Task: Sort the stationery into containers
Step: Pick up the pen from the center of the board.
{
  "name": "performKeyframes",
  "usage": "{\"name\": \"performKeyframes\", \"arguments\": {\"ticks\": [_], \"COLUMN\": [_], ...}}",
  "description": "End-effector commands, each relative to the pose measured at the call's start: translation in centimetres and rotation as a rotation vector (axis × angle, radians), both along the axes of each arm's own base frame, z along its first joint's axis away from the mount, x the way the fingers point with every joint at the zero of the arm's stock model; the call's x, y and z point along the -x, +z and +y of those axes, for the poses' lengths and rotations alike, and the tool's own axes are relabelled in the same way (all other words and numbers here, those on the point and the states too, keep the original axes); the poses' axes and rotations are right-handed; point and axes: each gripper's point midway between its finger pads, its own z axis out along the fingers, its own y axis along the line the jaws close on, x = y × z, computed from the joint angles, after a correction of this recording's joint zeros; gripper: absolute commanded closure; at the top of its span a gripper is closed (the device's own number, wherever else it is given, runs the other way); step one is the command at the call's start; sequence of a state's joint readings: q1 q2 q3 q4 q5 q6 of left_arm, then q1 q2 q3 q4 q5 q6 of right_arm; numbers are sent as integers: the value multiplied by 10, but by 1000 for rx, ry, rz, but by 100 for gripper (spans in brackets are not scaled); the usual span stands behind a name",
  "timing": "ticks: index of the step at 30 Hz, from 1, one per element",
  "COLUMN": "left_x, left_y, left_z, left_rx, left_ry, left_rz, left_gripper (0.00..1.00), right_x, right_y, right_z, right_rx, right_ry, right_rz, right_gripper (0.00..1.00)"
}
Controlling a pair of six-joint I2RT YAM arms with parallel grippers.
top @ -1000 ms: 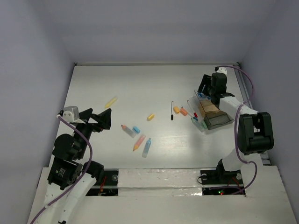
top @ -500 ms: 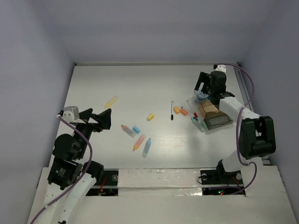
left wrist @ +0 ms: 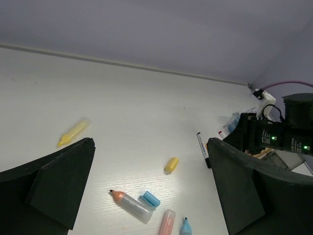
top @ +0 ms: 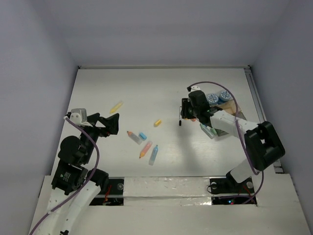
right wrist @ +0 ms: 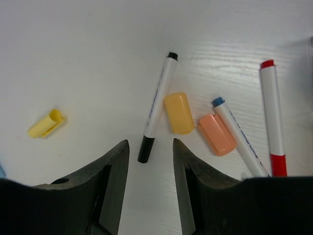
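- Right pincer (right wrist: 150, 143): fingers partly apart with nothing between them, low over the white table (right wrist: 88, 34).
- Crowding its right side: yellow stub (right wrist: 178, 112), orange stub (right wrist: 217, 134), blue-tipped pen (right wrist: 238, 137), red-capped pen (right wrist: 273, 117).
- Small yellow piece (right wrist: 46, 123) lies well off to its left.
- Black-capped pen (right wrist: 157, 100) lies straight ahead, its cap at the mouth of the gap.
- Left pincer (left wrist: 150, 161): spread wide, holding nothing; orange-tipped crayon (left wrist: 129, 203) and blue stub (left wrist: 149, 199) lie between its fingers.
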State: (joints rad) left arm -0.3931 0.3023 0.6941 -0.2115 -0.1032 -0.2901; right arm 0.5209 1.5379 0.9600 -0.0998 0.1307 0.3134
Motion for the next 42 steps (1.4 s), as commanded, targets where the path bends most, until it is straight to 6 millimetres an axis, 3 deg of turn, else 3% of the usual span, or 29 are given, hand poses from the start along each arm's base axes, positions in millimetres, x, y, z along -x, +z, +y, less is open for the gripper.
{"name": "performKeyframes", "arguments": {"ticks": [1, 12, 22, 24, 28, 30, 31, 36, 39, 42], "left_x": [-3, 1, 6, 7, 8, 8, 8, 9, 10, 13], "left_y": [10, 14, 19, 20, 21, 21, 20, 22, 23, 26], "left_z": [-7, -9, -10, -9, -9, -10, -10, -11, -9, -8], "left_rx": [-2, 0, 7, 9, 11, 10, 10, 12, 16, 21], "left_ry": [-30, -52, -64, -64, -65, -70, -70, -74, -72, -70], "left_rz": [-36, -58, -80, -83, -89, -89, -88, -95, -100, -113], "left_gripper": [1, 1, 1, 1, 1, 1, 1, 1, 1, 1], "right_x": [9, 9, -6, -6, -6, -8, -7, -20, -21, -19], "right_y": [-25, -57, -85, -91, -92, -85, -79, 5, 55, 91], "right_z": [6, 27, 15, 15, 23, 31, 39, 61, 55, 27], "right_rx": [26, 72, 215, 222, 211, 195, 180, -6, -56, -47], "right_ry": [-1, 7, -66, -62, -48, -31, -11, 30, 0, -110], "right_rz": [83, 156, 184, 198, 201, 182, 164, -22, -127, -221], "right_gripper": [53, 54, 55, 70, 89, 100, 100, 100, 100, 100]}}
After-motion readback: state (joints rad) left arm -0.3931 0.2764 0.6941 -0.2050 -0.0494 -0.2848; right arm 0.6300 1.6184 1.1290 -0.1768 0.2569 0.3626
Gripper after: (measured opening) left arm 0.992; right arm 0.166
